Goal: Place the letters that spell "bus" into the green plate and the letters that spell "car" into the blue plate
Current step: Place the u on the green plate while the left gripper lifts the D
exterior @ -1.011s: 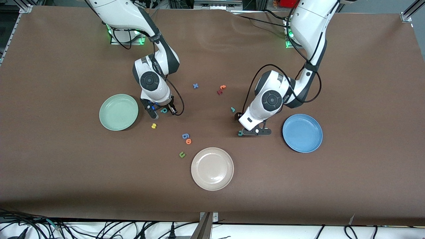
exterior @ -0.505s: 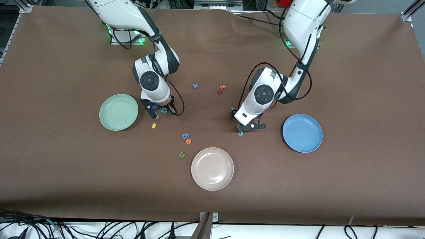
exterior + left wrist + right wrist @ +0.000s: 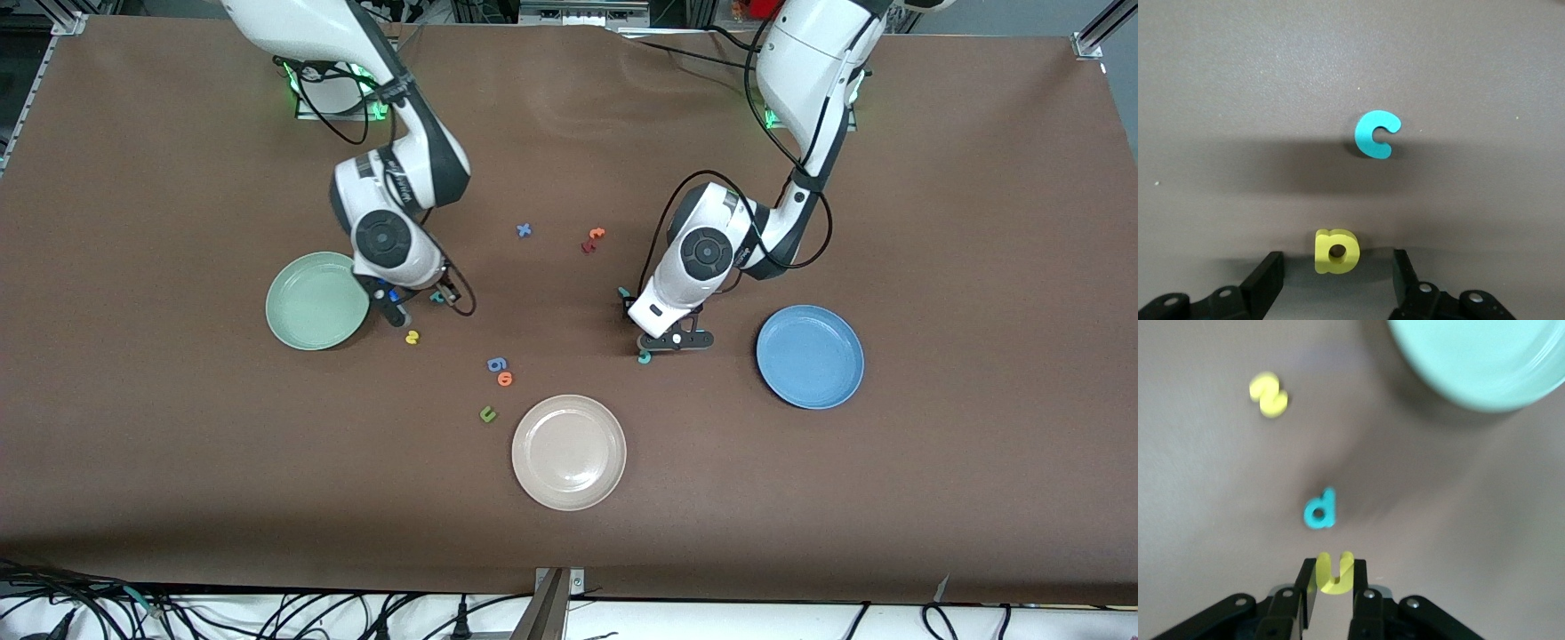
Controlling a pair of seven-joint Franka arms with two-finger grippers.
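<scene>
My right gripper (image 3: pixel 1335 577) is shut on the yellow "u" (image 3: pixel 1335 573), just off the table beside the green plate (image 3: pixel 317 300). The teal "b" (image 3: pixel 1320 509) lies right by it. The yellow "s" (image 3: pixel 412 337) sits a little nearer the front camera. My left gripper (image 3: pixel 1338 277) is open and low over the table, its fingers (image 3: pixel 1268 277) standing either side of the yellow "a" (image 3: pixel 1336 251) without touching it. The teal "c" (image 3: pixel 1377 134) lies just past the "a". The teal "r" (image 3: pixel 623 292) rests by the left arm's wrist. The blue plate (image 3: pixel 810 356) holds nothing.
A cream-white plate (image 3: pixel 568 452) sits nearest the front camera. Near it lie a dark green "u" (image 3: pixel 486 413), an orange "o" (image 3: pixel 505 379) and a blue "6" piece (image 3: pixel 496 364). A blue "x" (image 3: pixel 524 230) and a red and orange pair (image 3: pixel 592 239) lie mid-table.
My right gripper shut on the yellow "u" and carried it toward the green plate, leaving the teal "b" behind. My left gripper shifted off the teal "c" to straddle the yellow "a", fingers narrowing.
</scene>
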